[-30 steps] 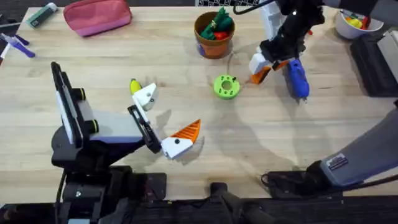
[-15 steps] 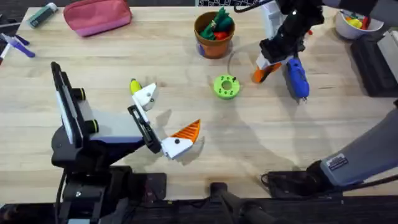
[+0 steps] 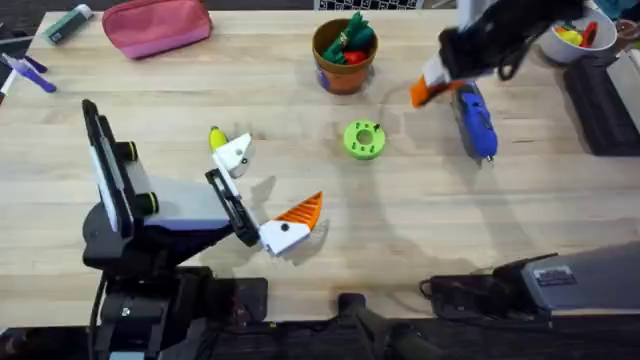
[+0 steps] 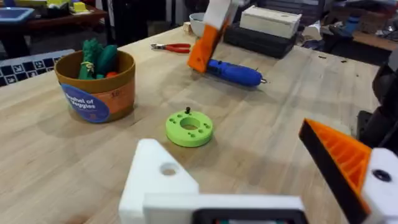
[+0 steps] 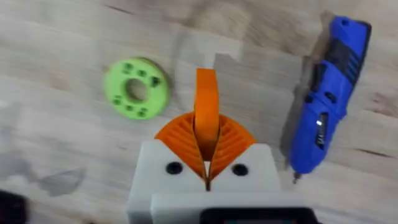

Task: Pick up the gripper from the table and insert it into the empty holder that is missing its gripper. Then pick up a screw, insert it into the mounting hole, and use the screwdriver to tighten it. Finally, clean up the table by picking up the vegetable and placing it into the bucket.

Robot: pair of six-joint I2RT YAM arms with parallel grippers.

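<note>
Wooden tabletop (image 3: 150, 90), cluttered; pink pouch (image 3: 157, 25) at the far left corner.

Left gripper (image 3: 268, 187) spread wide and low over the table. One side is the bare white holder (image 3: 237, 155), the other a mount with its orange tip (image 3: 301, 212) in place. Yellow vegetable (image 3: 215, 137) lies touching or just beside the holder; can't tell which.

Mid-table: bucket (image 3: 344, 60), already holding toy vegetables. Lime-green disc (image 3: 363, 139) nearer the arms, with what looks like the screw (image 4: 187, 111) standing on it.

Right gripper (image 5: 206, 155) is above the table beyond the disc, its orange pads pinched narrow on the loose gripper (image 5: 206, 99), which juts out past them. Blue screwdriver (image 3: 476, 122) lies just beside it on the wood.

Risks, as I judge them:
- The pinch is on a thin wedge. It could pivot or slide out on the carry across.
- A low path toward the holder could clip the disc and knock the screw off.
- A tilted tip would jam at the holder rather than seat.
- The vegetable, so close, could get nudged during insertion.
</note>
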